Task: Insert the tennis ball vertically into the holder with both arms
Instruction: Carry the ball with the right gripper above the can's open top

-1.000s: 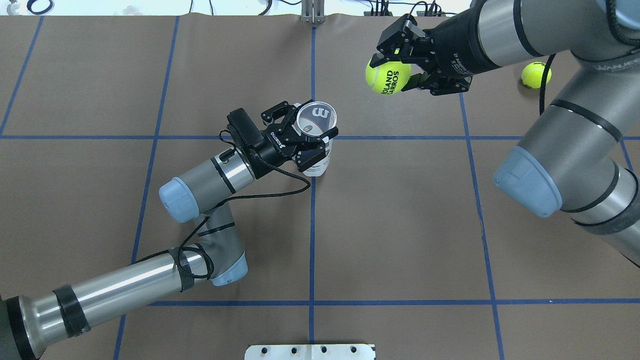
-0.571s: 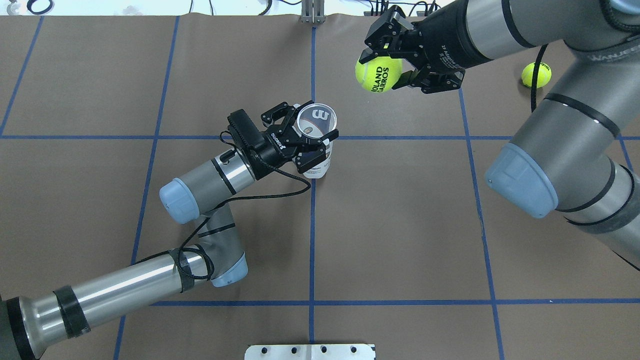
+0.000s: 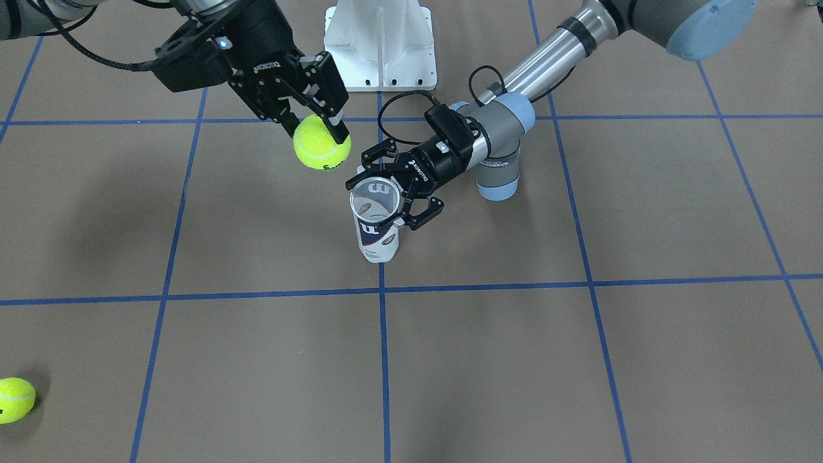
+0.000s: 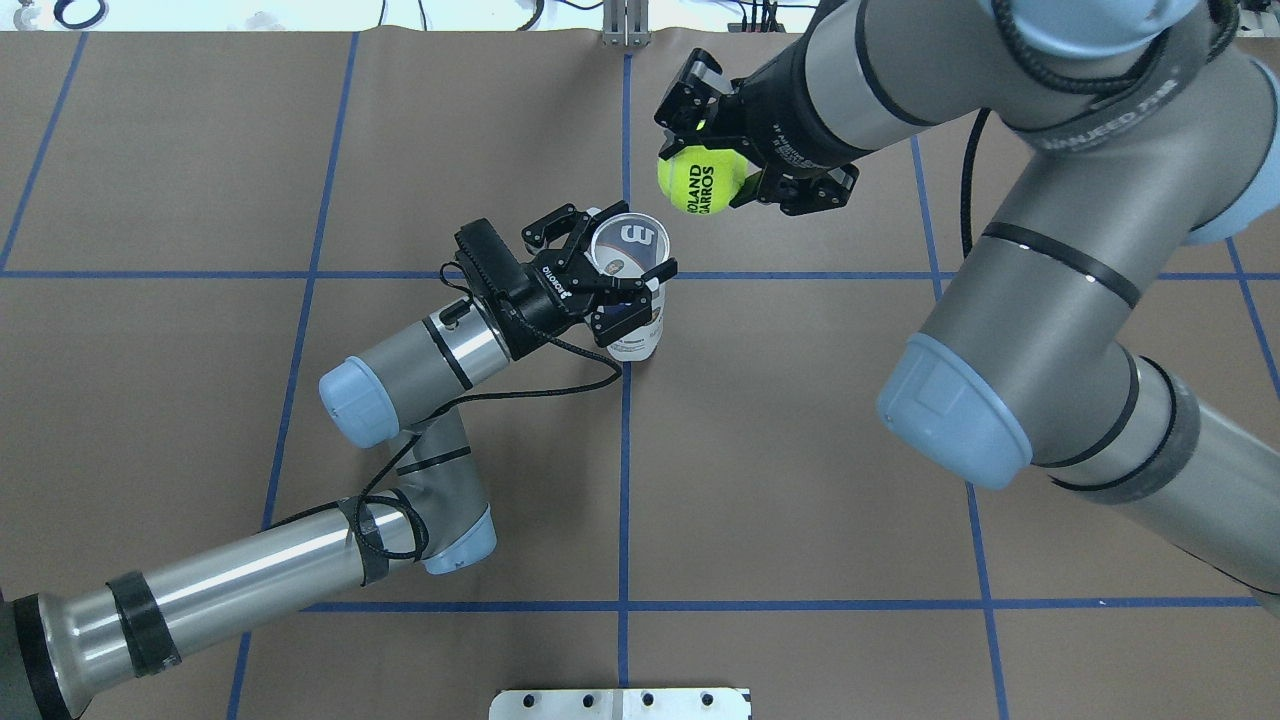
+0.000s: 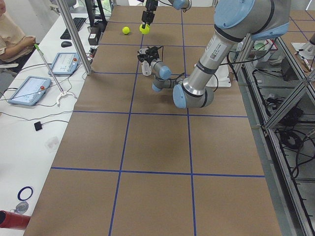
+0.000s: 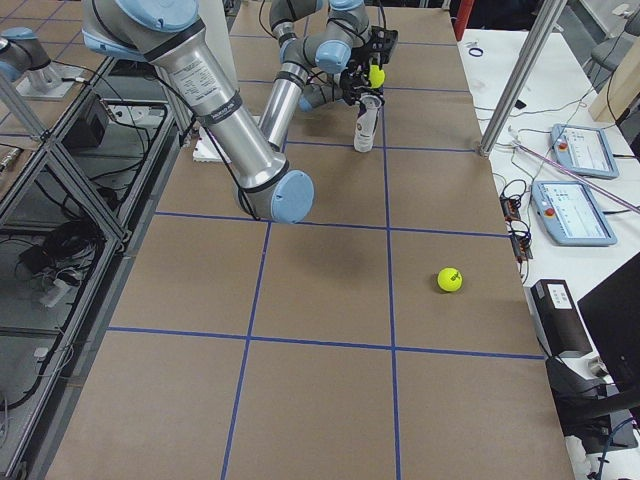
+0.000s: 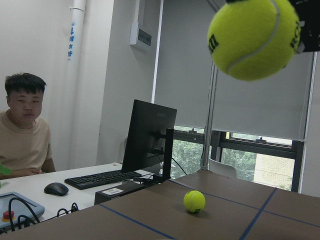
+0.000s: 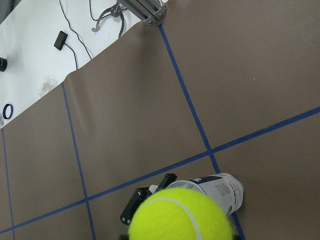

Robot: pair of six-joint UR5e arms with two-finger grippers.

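Roughly midway, judging by the layout.

- Done: holder (image 3: 379, 241) stands upright on the tabletop (image 4: 800, 450), mouth up, just beside the centre crossing of blue tape lines. Left tool (image 4: 620, 250) is clenched around its upper part, fingers on either side of the rim, steadying it. Right tool (image 4: 706, 170) is clamped on a tennis ball (image 3: 321, 151), which is lifted clear of the tabletop.
- Position: in the overhead view the gripped ball hangs at about 2 o'clock of the holder's mouth, near it but not over it. The right wrist view agrees: the mouth peeks out at 12 o'clock of the ball, not centred beneath.
- Left to do: bring the ball over the mouth, lower it straight down, let go. No yellow shows inside the holder, so I judge it empty.

Counts:
- Arms: two, one tool each.
- Holders: one.
- Tennis balls: two. One is gripped; a loose ball (image 3: 14, 400) lies on the tabletop well apart, at about 8 o'clock of the holder in the front-facing view.
- White pedestal base (image 3: 379, 45): one, at 12 o'clock of the holder in that view.
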